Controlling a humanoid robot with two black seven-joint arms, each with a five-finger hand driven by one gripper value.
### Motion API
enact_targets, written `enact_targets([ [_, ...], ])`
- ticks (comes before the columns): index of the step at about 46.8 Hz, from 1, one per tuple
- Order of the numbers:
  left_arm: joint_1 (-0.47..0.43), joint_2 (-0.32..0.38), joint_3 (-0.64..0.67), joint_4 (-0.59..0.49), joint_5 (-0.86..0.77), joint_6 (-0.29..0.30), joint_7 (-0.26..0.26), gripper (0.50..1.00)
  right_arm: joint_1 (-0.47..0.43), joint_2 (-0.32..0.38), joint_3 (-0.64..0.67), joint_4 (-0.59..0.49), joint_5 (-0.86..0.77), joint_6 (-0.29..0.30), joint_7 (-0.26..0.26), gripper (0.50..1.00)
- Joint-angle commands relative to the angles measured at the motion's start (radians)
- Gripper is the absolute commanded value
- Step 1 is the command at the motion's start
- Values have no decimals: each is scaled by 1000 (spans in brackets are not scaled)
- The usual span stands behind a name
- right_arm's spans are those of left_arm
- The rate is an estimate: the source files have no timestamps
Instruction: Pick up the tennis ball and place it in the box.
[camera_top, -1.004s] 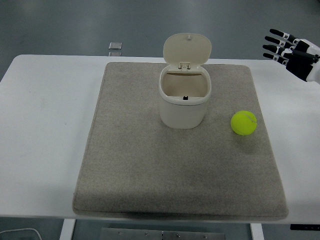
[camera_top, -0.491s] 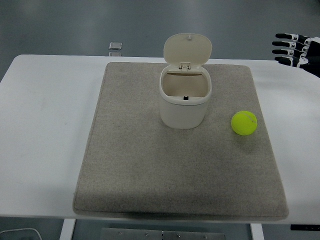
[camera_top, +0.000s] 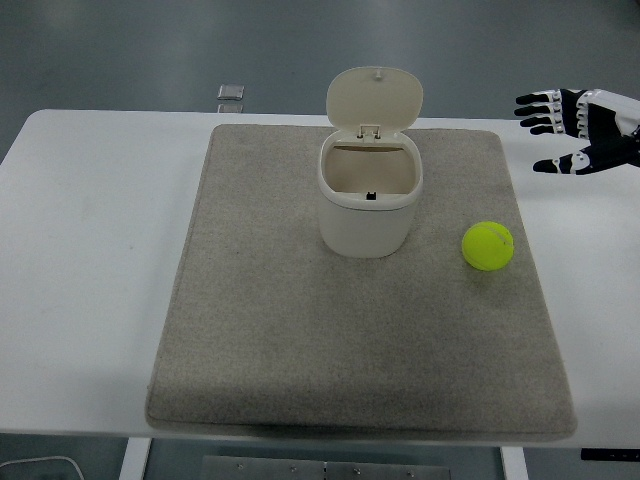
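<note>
A yellow-green tennis ball (camera_top: 488, 245) lies on the grey mat (camera_top: 300, 320), toward its right side. Left of it stands the cream box (camera_top: 369, 205), a small bin whose hinged lid (camera_top: 374, 98) is flipped up at the back, leaving the top uncovered. My right hand (camera_top: 560, 125) hovers at the right edge of the picture, above and to the right of the ball and well apart from it. Its fingers are spread and hold nothing. The left arm does not show.
The mat covers the middle of the white table (camera_top: 90, 250). A small clear square object (camera_top: 230, 93) lies just beyond the table's far edge. The table's near edge runs along the bottom of the picture.
My right hand first slid back toward the right edge, then came in again leftward and lower with thumb and fingers spread wider. Ball and box have stayed put.
</note>
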Motion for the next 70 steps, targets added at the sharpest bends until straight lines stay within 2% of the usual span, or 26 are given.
enact_targets([
  [1,0,0,0,0,0,0,-1,992,-3,-17,-2,48,-73,0,22,911],
  [11,0,0,0,-1,0,0,-1,992,-37,-30,-2,123,-202,0,32,911],
  [21,0,0,0,0,0,0,-1,992,-94,-32,-5,184,-241,-5,37,911],
  [25,-2,0,0,-1,0,0,-1,992,-121,-24,-7,186,-268,-63,49,911],
  [30,0,0,0,0,0,0,-1,992,-149,-21,-8,186,-313,-99,94,913],
  [36,0,0,-1,-1,0,0,-1,992,-164,-21,-26,186,-328,-148,101,913],
  [51,0,0,0,-1,0,0,-1,992,-172,-15,-138,187,-389,-355,132,913],
  [56,0,0,-1,-1,0,0,-1,992,-172,-10,-145,186,-389,-373,132,913],
  [70,0,0,0,0,0,0,-1,992,-172,0,-146,186,-394,-378,132,911],
])
